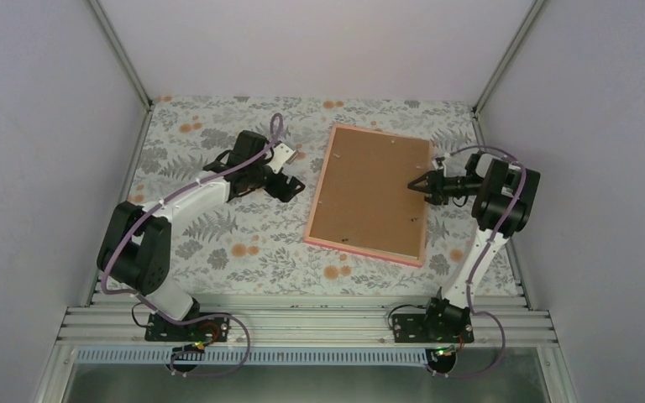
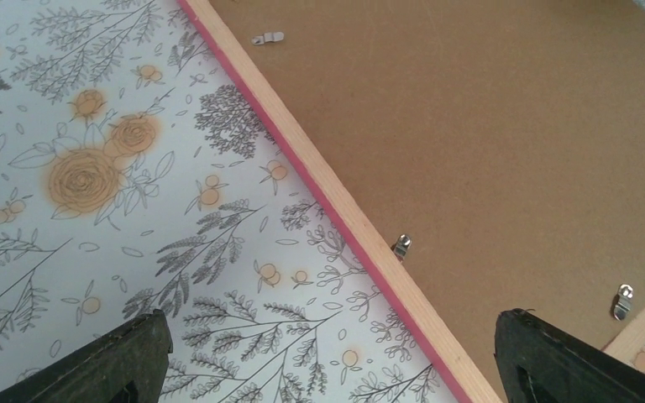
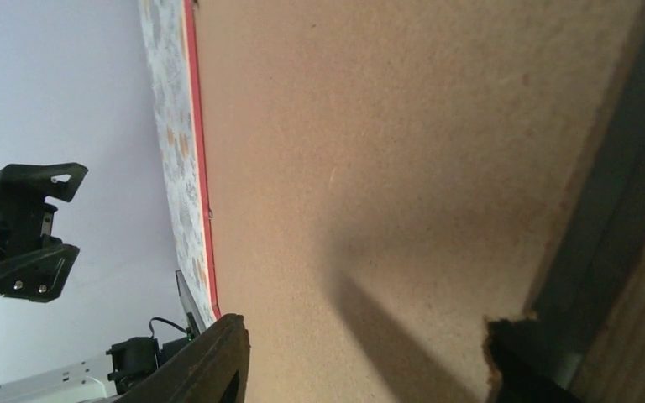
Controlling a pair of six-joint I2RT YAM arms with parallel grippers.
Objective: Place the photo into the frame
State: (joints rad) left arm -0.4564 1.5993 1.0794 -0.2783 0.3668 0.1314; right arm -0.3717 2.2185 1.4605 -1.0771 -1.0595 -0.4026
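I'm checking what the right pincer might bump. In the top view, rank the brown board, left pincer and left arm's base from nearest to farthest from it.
1. Brown board, directly beneath the right pincer.
2. Left pincer, across the board to the left.
3. Left arm's base, bottom left.

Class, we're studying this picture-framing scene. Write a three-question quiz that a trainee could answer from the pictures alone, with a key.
1. True or false: the frame lies face down, with its brown backing board up.
2. Where does the left gripper hover? A) over the flowered tablecloth beside the frame; B) over the middle of the board; C) off the table.
3. Which gripper has its tips at the frame's right edge, and are its fingers together or apart?
Key: 1 true; 2 A; 3 the right gripper, apart.
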